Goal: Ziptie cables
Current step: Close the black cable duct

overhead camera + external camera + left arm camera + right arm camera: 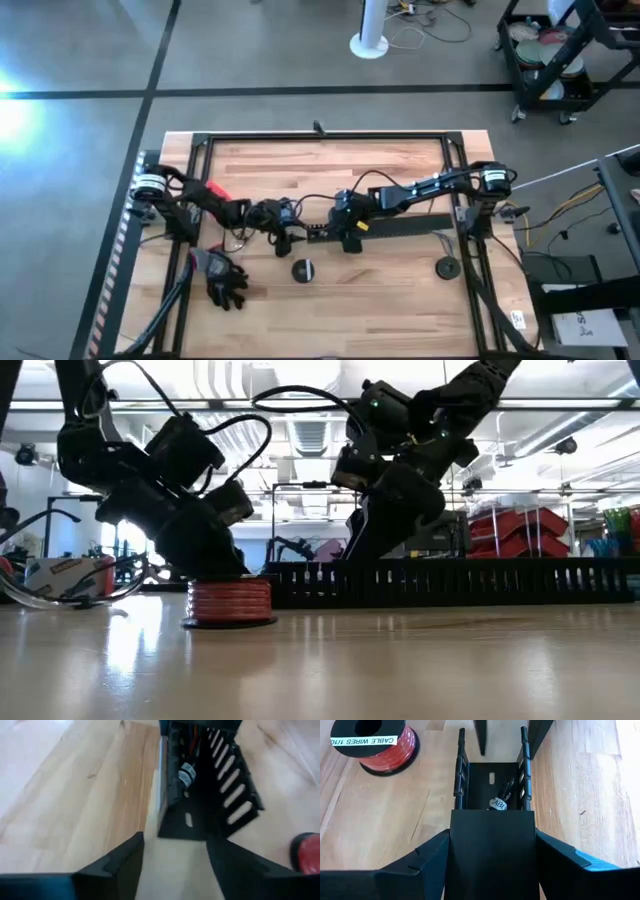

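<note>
A long black comb-toothed duct (400, 227) lies flat across the table's middle. Inside it lies a thin black cable with a white label (498, 804), also seen in the left wrist view (186, 774). My right gripper (492, 860) straddles the duct a short way in from its left end. My left gripper (175, 865) stands open just off that end (182, 822), with a gap to it and nothing between its fingers. A grey loop of cable (60, 595) lies at the table's left. The ziptie is out of view. My right gripper has the duct between its two fingers, one on each long side wall (451, 845). The fingers come from above, slanting, and lie across the duct. The duct stays flat on the table.
A red wire spool (380, 745) with a black top stands near the duct's left end, on its near side. A second black disc (447, 267) sits at the near right. A dark bundle (225, 282) lies at the near left. A black frame (320, 137) borders the table.
</note>
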Controlling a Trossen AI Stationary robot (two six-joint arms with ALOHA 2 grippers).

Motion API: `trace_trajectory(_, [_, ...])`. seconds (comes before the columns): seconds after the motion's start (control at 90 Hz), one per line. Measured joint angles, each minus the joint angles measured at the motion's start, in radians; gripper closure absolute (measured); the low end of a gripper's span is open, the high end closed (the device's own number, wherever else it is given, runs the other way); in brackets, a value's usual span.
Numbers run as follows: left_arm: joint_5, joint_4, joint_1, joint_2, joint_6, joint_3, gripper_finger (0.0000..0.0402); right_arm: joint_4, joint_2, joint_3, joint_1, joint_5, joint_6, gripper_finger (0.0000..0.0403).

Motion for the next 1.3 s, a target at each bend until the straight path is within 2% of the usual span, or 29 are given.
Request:
trace_trajectory(0.244, [0.001, 0.058, -0.035, 0.021, -0.026, -0.004, 0.0063, 0.002, 0.0, 0.0, -0.001, 0.001, 0.0, 0.0173])
trace_trajectory(0.456, [-0.089, 0.148, -0.051, 0.088, 0.032, 0.002, 0.0029, 0.011, 0.0, 0.0, -0.005, 0.002, 0.006, 0.018])
trace_trajectory(0.544, [-0.103, 0.184, -0.051, 0.118, 0.038, 0.006, 0.0033, 0.012, 0.0, 0.0, -0.005, 0.005, 0.008, 0.0181])
trace_trajectory(0.633, [-0.124, 0.194, -0.051, 0.148, 0.054, 0.018, 0.0056, 0.013, 0.0, 0.0, -0.005, 0.005, 0.008, 0.0175])
trace_trajectory(0.911, [-0.131, 0.186, -0.051, 0.206, 0.041, 0.033, 0.0186, 0.045, 0.014, -0.001, -0.006, 0.023, 0.025, 0.018])
trace_trajectory(1.111, [-0.129, 0.188, -0.051, 0.209, 0.039, 0.033, 0.0187, 0.089, 0.046, 0.009, -0.006, 0.022, 0.043, 0.0175])
trace_trajectory(1.3, [-0.132, 0.188, -0.053, 0.212, 0.058, 0.035, 0.0143, 0.115, 0.058, 0.044, -0.005, 0.005, 0.041, 0.0178])
